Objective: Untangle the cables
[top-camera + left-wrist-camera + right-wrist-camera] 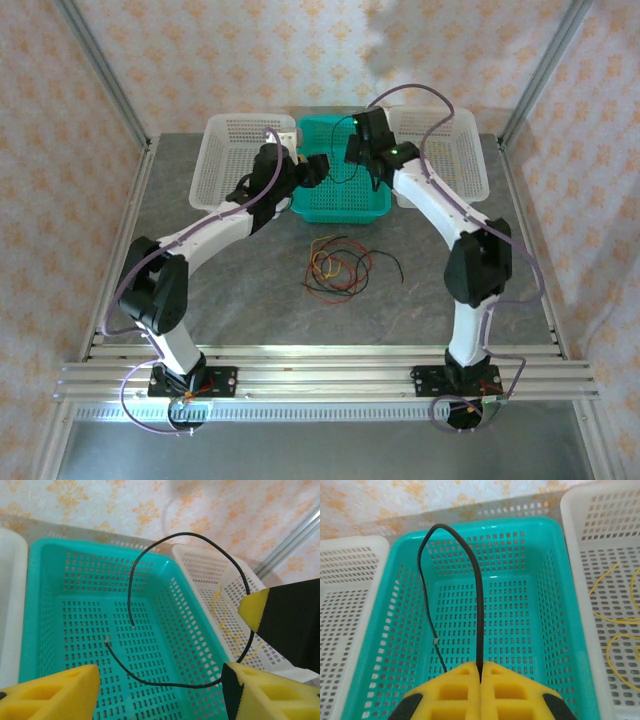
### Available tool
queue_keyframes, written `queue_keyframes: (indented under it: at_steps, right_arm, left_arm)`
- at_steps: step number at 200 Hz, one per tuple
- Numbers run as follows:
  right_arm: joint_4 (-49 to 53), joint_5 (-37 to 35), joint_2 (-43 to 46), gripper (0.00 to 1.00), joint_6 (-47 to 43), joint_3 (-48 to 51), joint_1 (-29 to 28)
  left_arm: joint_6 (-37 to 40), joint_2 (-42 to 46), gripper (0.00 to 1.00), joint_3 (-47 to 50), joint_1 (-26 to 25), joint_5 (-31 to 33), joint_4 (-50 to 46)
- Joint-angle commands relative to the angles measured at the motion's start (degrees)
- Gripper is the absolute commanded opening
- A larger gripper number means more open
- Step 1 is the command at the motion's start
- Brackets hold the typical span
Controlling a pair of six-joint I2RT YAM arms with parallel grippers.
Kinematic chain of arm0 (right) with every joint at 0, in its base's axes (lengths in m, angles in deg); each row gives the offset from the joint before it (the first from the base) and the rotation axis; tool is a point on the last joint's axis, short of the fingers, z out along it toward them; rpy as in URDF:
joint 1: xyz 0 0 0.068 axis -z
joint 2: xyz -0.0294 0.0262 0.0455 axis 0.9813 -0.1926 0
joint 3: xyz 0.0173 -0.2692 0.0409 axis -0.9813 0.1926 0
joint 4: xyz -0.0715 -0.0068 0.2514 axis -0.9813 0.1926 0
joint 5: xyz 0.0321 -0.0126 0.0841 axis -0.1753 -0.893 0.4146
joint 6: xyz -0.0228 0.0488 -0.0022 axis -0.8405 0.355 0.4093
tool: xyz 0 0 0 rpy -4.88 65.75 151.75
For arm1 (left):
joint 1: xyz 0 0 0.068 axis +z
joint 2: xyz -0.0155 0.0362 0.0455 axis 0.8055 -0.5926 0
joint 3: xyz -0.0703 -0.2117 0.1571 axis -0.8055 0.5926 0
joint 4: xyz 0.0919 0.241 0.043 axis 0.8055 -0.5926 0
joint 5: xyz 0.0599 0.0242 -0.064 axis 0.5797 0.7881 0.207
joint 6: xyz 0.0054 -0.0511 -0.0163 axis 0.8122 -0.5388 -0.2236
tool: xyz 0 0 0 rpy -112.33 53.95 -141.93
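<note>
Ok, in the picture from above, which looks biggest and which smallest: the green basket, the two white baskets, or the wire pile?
1. Left white basket, right white basket and teal basket: they look about alike, so I won't rank them.
2. Cable pile: smallest.

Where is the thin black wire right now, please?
In the right wrist view, the thin black wire is pinched in the right gripper, looping above the teal perforated plastic basket.

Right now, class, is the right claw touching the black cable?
Touching. The right wrist view shows the black cable pinched by the right claw, its yellow pads shut, above the teal basket.
</note>
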Motion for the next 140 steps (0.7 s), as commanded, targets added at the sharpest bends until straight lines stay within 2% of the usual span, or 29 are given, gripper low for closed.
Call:
queue_keyframes:
  at_steps: [1,61,109,140]
  right_arm:
    - [2.9,2.2,-4.2,0.00,2.9,-4.7,1.0]
    - [7.6,5.2,-17.3,0.00,5.2,-16.6,3.1]
    - [9.0,7.4,-20.8,0.20,5.8,-19.5,3.4]
    - [9.3,7.1,-19.9,0.27,5.2,-19.5,3.4]
  left_arm:
    - [-3.0,-1.9,0.66,-2.1,1.2,-1.6,2.5]
    - [-3.5,-8.2,0.66,-7.6,2.1,-1.3,-1.2]
    - [-4.0,-8.6,0.67,-6.7,2.1,-1.2,-0.3]
    - [-3.9,-8.1,0.67,-6.2,2.1,-1.5,-0.3]
